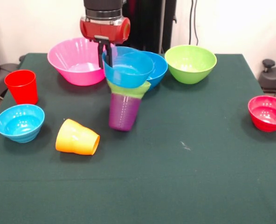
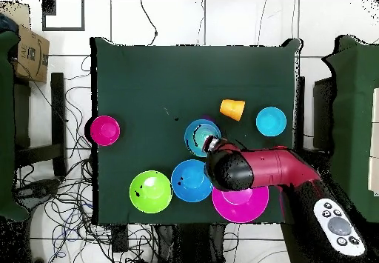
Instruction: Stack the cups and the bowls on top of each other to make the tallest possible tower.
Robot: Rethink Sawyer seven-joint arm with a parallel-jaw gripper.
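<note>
A purple cup (image 1: 124, 113) leans mid-table with a small lime green bowl (image 1: 128, 89) on it and a small blue bowl (image 1: 127, 70) on top, tilted. My gripper (image 1: 105, 59) comes down behind the stack, its fingers closed on the blue bowl's left rim. In the overhead view the stack (image 2: 200, 135) sits just beyond the gripper (image 2: 212, 144). The orange cup (image 1: 77, 137) lies on its side. The red cup (image 1: 22, 86) stands at the left. The light blue bowl (image 1: 19, 122) and the red bowl (image 1: 267, 113) stand alone.
The big pink bowl (image 1: 75, 60), the mid-sized blue bowl (image 1: 159, 70) and the mid-sized lime green bowl (image 1: 190, 63) stand in a row at the far side, close behind the stack. My arm (image 2: 266, 170) covers part of the pink bowl (image 2: 244, 204) from above.
</note>
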